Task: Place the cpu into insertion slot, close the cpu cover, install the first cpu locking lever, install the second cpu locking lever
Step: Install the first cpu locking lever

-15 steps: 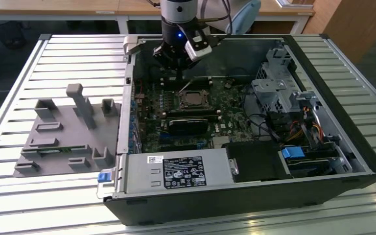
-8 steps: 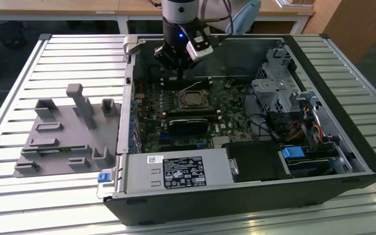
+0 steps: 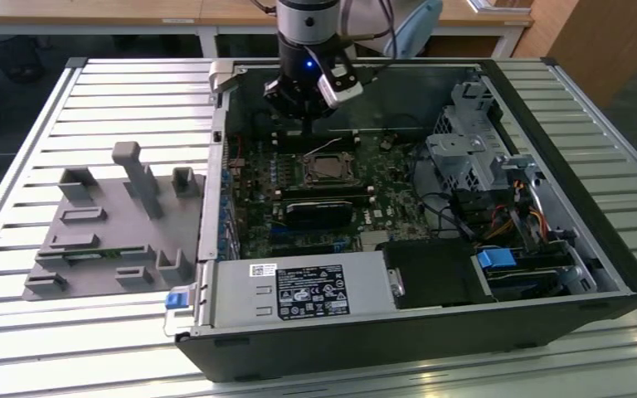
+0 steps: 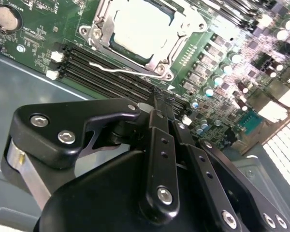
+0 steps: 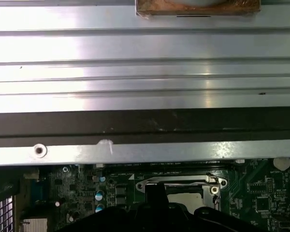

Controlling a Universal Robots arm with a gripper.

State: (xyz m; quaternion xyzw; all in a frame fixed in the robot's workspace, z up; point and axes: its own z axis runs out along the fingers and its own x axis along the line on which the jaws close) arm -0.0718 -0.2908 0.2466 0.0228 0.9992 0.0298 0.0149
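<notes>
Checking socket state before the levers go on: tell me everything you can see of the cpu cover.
The cpu cover is a thin silvery metal frame with a square window through its middle. It lies flat on the green board, shut down over the cpu, whose pale face shows through the window. Screw heads sit at its corners. A thin wire lever lies beside one edge. The gripper is clear of it.

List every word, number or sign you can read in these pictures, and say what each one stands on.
Power supply label: print too small to read.
Circuit board: white markings, too small and blurred to read.
No text here is legible enough to quote.
</notes>
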